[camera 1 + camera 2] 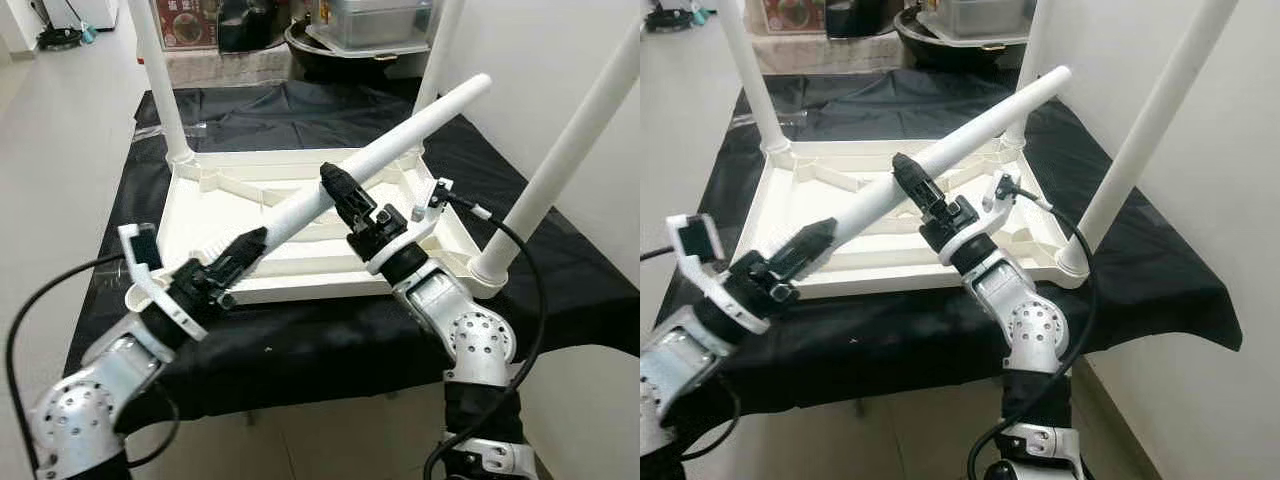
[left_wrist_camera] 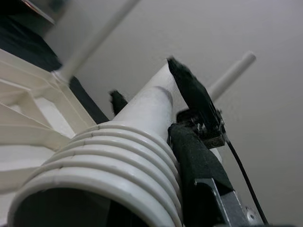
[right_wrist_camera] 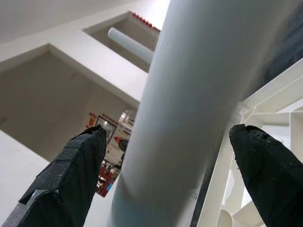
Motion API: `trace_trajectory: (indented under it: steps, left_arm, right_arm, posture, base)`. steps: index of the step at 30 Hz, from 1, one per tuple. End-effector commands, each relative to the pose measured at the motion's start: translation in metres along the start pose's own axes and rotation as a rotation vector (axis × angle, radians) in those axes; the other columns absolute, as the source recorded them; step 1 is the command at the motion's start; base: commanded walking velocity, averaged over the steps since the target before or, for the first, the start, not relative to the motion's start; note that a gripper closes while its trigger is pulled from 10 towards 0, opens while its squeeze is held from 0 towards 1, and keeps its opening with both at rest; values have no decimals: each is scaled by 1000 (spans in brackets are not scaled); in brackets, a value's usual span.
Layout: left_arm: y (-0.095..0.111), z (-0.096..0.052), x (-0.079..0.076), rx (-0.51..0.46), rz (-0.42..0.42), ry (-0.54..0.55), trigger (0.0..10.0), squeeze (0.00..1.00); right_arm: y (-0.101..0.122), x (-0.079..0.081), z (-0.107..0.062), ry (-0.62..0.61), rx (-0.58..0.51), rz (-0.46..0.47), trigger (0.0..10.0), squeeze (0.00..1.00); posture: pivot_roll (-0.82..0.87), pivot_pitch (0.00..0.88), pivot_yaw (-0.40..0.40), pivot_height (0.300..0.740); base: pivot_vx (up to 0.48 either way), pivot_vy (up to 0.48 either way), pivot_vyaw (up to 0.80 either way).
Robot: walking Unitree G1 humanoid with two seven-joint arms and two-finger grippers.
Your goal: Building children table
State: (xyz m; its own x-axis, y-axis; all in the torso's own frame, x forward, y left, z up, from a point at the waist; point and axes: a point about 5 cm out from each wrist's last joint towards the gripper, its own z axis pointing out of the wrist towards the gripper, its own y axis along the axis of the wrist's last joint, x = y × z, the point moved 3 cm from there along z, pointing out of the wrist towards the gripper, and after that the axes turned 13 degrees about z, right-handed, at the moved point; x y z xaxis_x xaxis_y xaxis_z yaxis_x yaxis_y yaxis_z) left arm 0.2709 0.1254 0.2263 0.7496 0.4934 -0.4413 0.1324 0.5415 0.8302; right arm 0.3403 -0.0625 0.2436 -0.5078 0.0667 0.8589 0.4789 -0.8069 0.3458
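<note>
A white children's table top (image 1: pixel 300 288) lies upside down on a black cloth. Three white legs stand upright in its corners: back left (image 1: pixel 160 80), back right (image 1: pixel 440 40) and front right (image 1: pixel 570 150). A loose white leg (image 1: pixel 400 135) slants across the top, its high end pointing back right. My left gripper (image 1: pixel 245 250) is shut on its low, ribbed end (image 2: pixel 109 156). Halfway up the leg, my right gripper (image 1: pixel 350 200) straddles it. In the right wrist view neither of its fingers (image 3: pixel 265 175) touches the leg and a gap shows beside each.
The black cloth (image 1: pixel 300 350) covers the low stand under the table top. A white wall runs close along the right. Behind the stand are a dark bowl and a lidded container (image 1: pixel 380 20). Pale floor (image 1: pixel 60 150) lies to the left.
</note>
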Motion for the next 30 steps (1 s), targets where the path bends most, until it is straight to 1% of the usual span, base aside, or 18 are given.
trace_trajectory:
  steps: [1,3,5,8,15,21,22,30]
  left_arm:
    - [-3,7,-7,-5,-12,-43,10000,0]
    - [-3,7,-7,-5,-12,-43,10000,0]
    - [-9,11,-12,15,-27,-68,10000,0]
    - [-11,12,-13,24,-36,-74,10000,0]
    - [-17,11,-17,36,-52,-77,10000,0]
    - [-20,9,-19,37,-60,-74,10000,0]
    - [-22,9,-19,39,-65,-72,10000,0]
    - [-26,10,-21,49,-69,-75,10000,0]
  right_arm:
    - [-20,-7,-1,-3,17,70,10000,0]
    - [-20,-7,-1,-3,17,70,10000,0]
    - [-22,-8,-3,-12,29,62,10000,0]
    - [-22,-7,-3,-10,34,61,10000,0]
    - [-22,-6,-6,-7,37,46,10000,0]
    - [-15,-10,-7,-32,1,27,10000,0]
    - [-9,-12,-5,-51,-27,14,10000,0]
    - [-5,-11,-2,-49,-43,8,10000,0]
  posture:
    - [82,97,-74,740]
    - [82,97,-74,740]
    - [80,96,-71,740]
    - [77,96,-69,740]
    - [74,91,-62,740]
    - [75,87,-63,740]
    - [76,88,-63,740]
    - [76,82,-63,740]
  base:
    - [0,0,0]
    - [0,0,0]
    - [0,0,0]
    - [0,0,0]
    - [0,0,0]
    - [0,0,0]
    - [0,0,0]
    - [0,0,0]
